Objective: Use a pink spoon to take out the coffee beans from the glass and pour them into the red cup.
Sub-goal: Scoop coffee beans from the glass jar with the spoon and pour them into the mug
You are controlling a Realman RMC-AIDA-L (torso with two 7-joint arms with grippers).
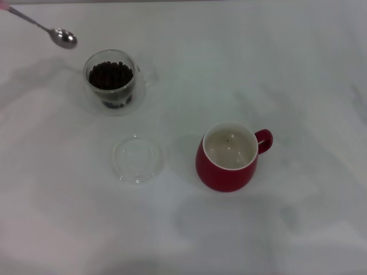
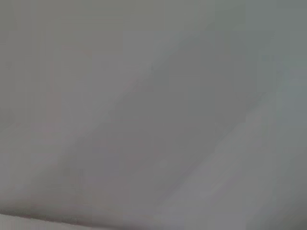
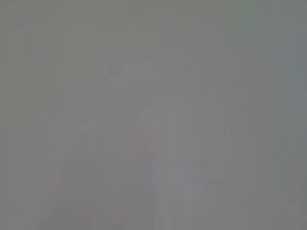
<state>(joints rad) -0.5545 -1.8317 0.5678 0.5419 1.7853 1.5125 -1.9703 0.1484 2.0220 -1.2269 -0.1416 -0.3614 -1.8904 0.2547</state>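
The spoon [image 1: 62, 36] hangs at the far left, bowl just beyond the glass [image 1: 112, 80]; its slim handle runs off the corner, where my left fingers would be, unseen, so I cannot tell their grip. It looks light, stiff and slippery: best pinched well up the handle. Beans [image 1: 110, 74] fill the glass; the cup [image 1: 228, 156] sits near right, the dish [image 1: 137, 158] between.

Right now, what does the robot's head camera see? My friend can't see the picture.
A glass of coffee beans stands on a white table, the pink spoon beside it. Nearer are a clear dish and an almost empty red cup.
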